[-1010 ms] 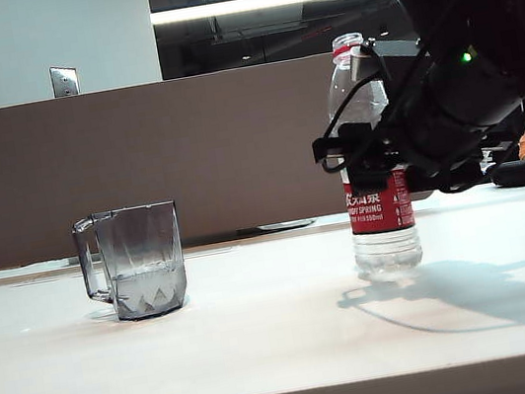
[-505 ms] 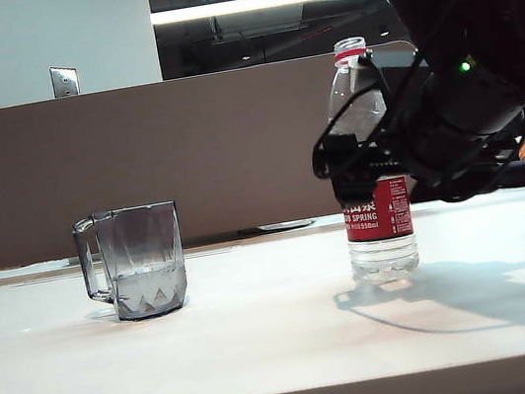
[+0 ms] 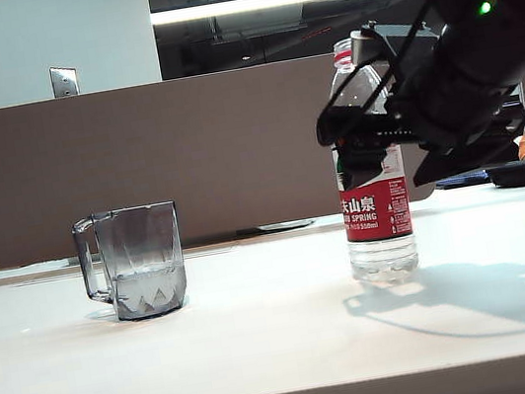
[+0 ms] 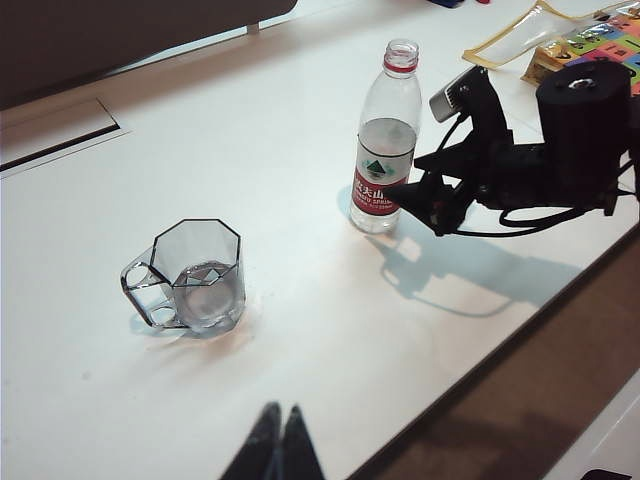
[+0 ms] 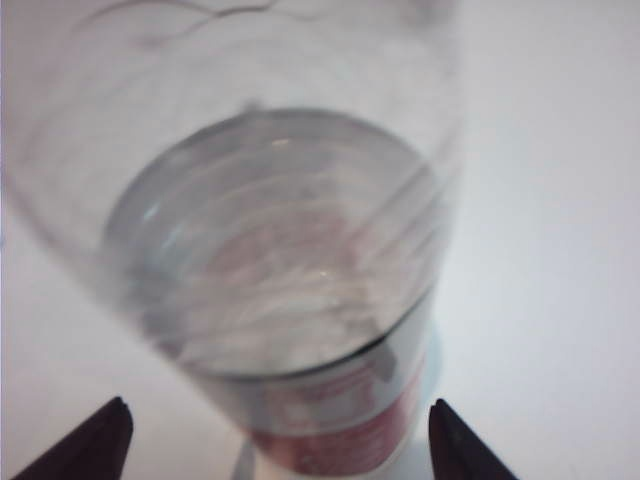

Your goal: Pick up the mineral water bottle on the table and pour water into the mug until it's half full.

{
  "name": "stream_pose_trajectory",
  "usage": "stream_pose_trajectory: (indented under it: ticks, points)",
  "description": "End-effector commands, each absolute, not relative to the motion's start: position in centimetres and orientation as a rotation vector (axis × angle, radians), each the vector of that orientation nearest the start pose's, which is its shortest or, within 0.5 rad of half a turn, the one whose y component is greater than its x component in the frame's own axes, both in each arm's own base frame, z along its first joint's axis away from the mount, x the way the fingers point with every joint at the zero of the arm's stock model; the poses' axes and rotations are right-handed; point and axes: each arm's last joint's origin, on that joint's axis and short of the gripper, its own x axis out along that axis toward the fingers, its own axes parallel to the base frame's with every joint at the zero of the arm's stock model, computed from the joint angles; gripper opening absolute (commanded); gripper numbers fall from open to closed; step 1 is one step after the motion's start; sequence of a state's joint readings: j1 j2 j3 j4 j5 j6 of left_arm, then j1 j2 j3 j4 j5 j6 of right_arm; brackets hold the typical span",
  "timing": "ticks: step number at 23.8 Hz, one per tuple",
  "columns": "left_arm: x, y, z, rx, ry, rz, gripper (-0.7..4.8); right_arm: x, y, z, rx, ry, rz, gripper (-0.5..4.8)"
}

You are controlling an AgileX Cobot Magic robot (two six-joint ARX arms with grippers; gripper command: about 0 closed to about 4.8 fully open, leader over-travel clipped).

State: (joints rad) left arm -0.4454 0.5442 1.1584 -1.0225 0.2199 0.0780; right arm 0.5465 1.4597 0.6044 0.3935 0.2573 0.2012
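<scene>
Clear plastic, the mineral water bottle (image 3: 375,199) stood upright and uncapped on the table (image 3: 265,337), well to the right of the mug (image 3: 134,262) (which held a little water (image 3: 147,287)). The right gripper (image 3: 358,137) hung at the bottle's upper body, its fingertips (image 5: 95,440) spread wide either side, gripping nothing. The left gripper (image 4: 279,445) hovered well short of the mug, fingers together and empty.

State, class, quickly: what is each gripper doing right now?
Left gripper: shut, holding nothing, above the table.
Right gripper: open, fingers either side of the mineral water bottle, not gripping it.
</scene>
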Motion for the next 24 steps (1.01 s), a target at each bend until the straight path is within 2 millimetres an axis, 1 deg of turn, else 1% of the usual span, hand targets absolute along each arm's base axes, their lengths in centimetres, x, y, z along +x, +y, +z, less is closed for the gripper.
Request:
stream_pose_trajectory:
  ticks: [1,3,6,9,12,13,14,15,16,17,18,19,20,21,22,23,24]
  points:
    - [4.0,-2.6,39.4,0.119,0.377,-0.672,-0.05,23.5,14.0,19.0,0.020,0.468,0.290,4.32]
    - [4.0,-2.6,39.4,0.120,0.377,-0.672,-0.05,22.6,13.9,20.1,0.022,0.467,0.316,4.32]
    - [4.0,-2.6,39.4,0.123,0.377,-0.677,-0.01,21.0,12.9,21.8,0.014,0.486,0.315,4.31]
    - [4.0,-2.6,39.4,0.123,0.376,-0.676,-0.01,19.3,11.8,23.0,0.001,0.516,0.313,4.26]
    - [4.2,-2.7,39.3,0.121,0.368,-0.673,-0.02,17.0,10.4,24.3,-0.013,0.566,0.326,4.23]
    - [4.4,-2.8,39.1,0.122,0.369,-0.673,-0.02,15.5,9.5,25.1,-0.003,0.568,0.356,4.18]
    - [4.5,-2.8,39.0,0.122,0.369,-0.673,-0.03,14.9,9.1,25.5,0.005,0.560,0.366,4.18]
    - [5.0,-3.1,38.6,0.121,0.357,-0.673,-0.03,13.2,8.0,26.6,0.027,0.510,0.377,4.17]
    - [5.3,-3.2,38.3,0.120,0.351,-0.673,-0.03,12.5,7.6,27.1,0.037,0.484,0.380,4.17]
    - [6.0,-3.6,37.8,0.117,0.333,-0.673,-0.02,11.0,6.6,28.0,0.065,0.412,0.389,3.80]
    - [6.5,-3.8,37.3,0.116,0.320,-0.673,-0.02,9.8,5.8,28.7,0.088,0.352,0.396,2.87]
    - [6.8,-4.0,36.9,0.116,0.314,-0.672,-0.02,8.9,5.2,29.1,0.105,0.305,0.399,2.06]
    - [7.2,-4.1,36.5,0.115,0.311,-0.673,-0.02,8.0,4.6,29.5,0.121,0.260,0.404,1.39]
    - [7.7,-4.4,35.7,0.112,0.309,-0.673,-0.02,6.6,3.6,30.0,0.147,0.182,0.379,0.54]
    - [7.8,-4.4,35.3,0.111,0.307,-0.672,-0.02,6.1,3.2,30.1,0.157,0.151,0.360,0.28]
    - [8.1,-4.6,34.4,0.110,0.288,-0.672,-0.02,4.9,2.3,30.2,0.176,0.097,0.315,-0.06]
    - [8.2,-4.6,33.9,0.107,0.270,-0.672,-0.03,4.4,1.9,30.1,0.181,0.081,0.293,-0.06]
